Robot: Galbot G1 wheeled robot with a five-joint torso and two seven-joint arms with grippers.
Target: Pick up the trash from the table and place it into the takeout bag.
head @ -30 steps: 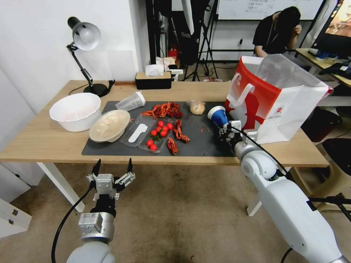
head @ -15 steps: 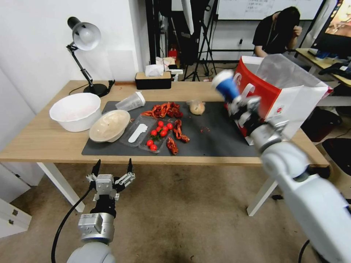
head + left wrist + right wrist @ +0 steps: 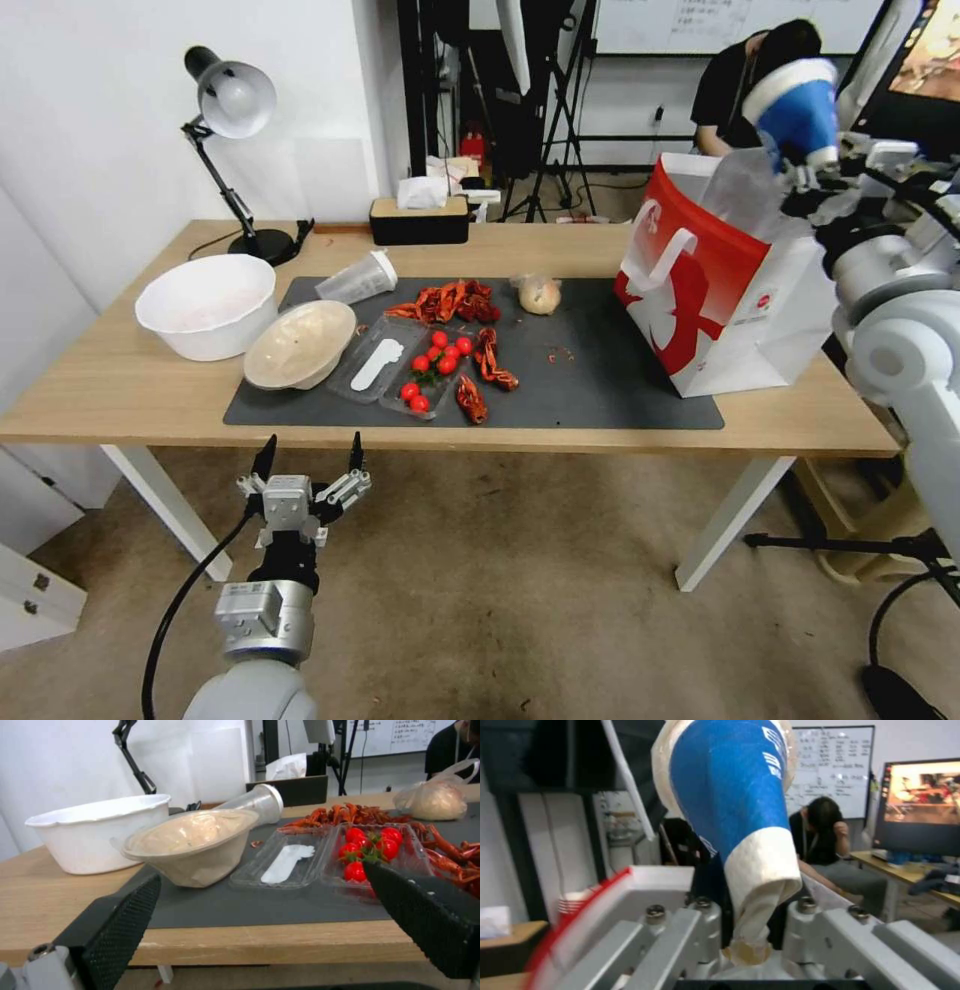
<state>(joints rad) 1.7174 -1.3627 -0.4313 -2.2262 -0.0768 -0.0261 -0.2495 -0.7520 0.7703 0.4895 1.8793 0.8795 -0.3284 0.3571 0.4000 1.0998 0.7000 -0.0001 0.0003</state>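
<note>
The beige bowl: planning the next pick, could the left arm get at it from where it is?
Probably yes. The left pincer hangs open in front of the table edge, facing the beige bowl. Nothing stands between them; the white bowl is behind it.

Light wood-grain table (image 3: pixel 120 390) under a matt dark grey mat (image 3: pixel 590 400). Glossy red-and-white paper bag (image 3: pixel 720 300) with a clear plastic liner (image 3: pixel 750 190). Blue paper cup (image 3: pixel 797 110), its base crushed, between the right gripper (image 3: pixel 750 930)'s smooth grey metal links. Clear plastic tray (image 3: pixel 320 870); the left gripper (image 3: pixel 260 922)'s fingers (image 3: pixel 120 922) show black, dimpled, rubbery pads.
</note>
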